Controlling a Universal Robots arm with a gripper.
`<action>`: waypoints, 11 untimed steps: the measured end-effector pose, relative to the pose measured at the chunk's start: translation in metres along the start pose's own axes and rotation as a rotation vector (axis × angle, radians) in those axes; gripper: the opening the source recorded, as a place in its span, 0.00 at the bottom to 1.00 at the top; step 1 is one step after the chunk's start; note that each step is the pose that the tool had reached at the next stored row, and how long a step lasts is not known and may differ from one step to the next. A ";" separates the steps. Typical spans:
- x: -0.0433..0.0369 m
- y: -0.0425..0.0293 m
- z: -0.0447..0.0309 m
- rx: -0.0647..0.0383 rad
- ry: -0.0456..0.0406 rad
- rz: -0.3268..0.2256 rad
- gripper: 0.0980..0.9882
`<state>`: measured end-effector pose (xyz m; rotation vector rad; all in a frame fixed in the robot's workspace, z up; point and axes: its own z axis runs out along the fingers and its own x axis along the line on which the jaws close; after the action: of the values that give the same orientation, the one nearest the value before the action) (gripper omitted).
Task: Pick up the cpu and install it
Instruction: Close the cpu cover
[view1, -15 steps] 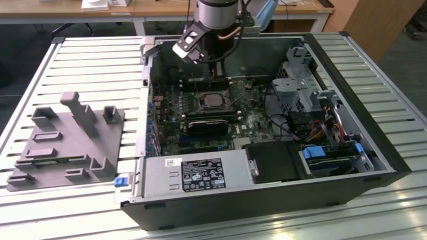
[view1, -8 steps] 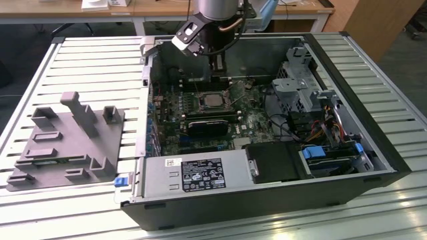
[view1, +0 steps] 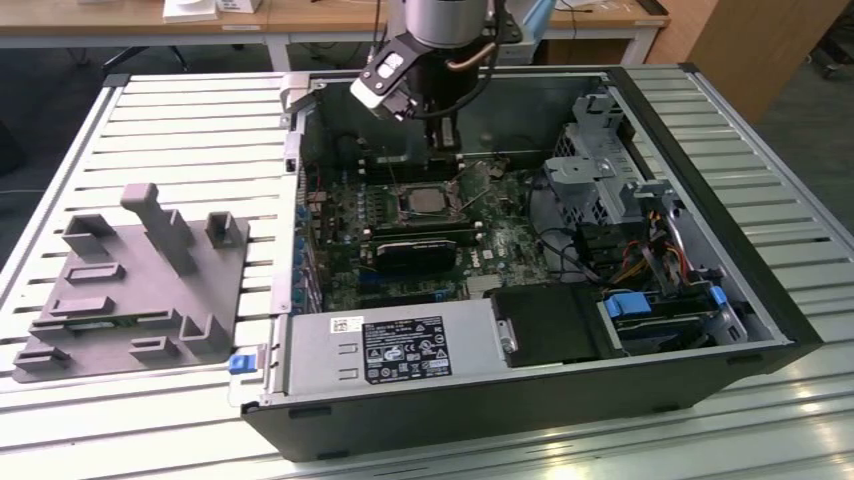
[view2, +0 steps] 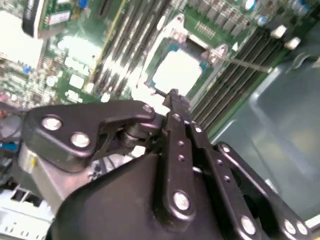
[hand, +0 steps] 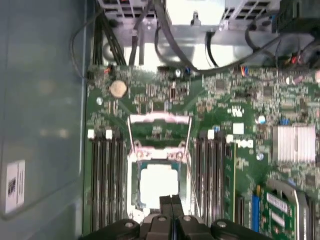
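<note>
On the exterior view's left, a grey fixture block (view1: 134, 290) stands on the slatted counter (view1: 134, 435), well apart from the work. Next to it lies the open computer case (view1: 534, 410), with the green motherboard (view1: 514, 250) flat on its floor. The cpu (view1: 427, 203) sits in the socket near the board's middle; it is not in the hand. In the first wrist view its pale square top (hand: 157, 185) shows inside the socket frame, and the metal retaining plate (hand: 160, 122) is swung up and open beyond it.

The hand (view1: 450, 152) hangs over the board just beside the socket. In both wrist views its two black fingers (hand: 166, 201) are pressed together with nothing between them, so it is closed and empty.

Judging from its look, the chip is light, thin and stiff. Its smooth metal lid is likely slippery. The underside and the socket contacts are probably delicate, so tilting or dragging could do harm. The sensible hold is on two opposite thin edges, kept level, never on the flat faces.

On the exterior view's right stands the metal drive cage (view1: 601, 170)
</note>
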<state>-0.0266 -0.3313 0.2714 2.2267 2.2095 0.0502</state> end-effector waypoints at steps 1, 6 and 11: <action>0.0000 0.0037 0.0003 0.000 0.0000 0.000 0.01; 0.0011 0.0210 0.0017 0.000 0.0000 0.000 0.01; 0.0029 0.0340 0.0029 0.000 0.0001 0.000 0.01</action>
<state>0.0074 -0.3287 0.2694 2.2268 2.2100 0.0498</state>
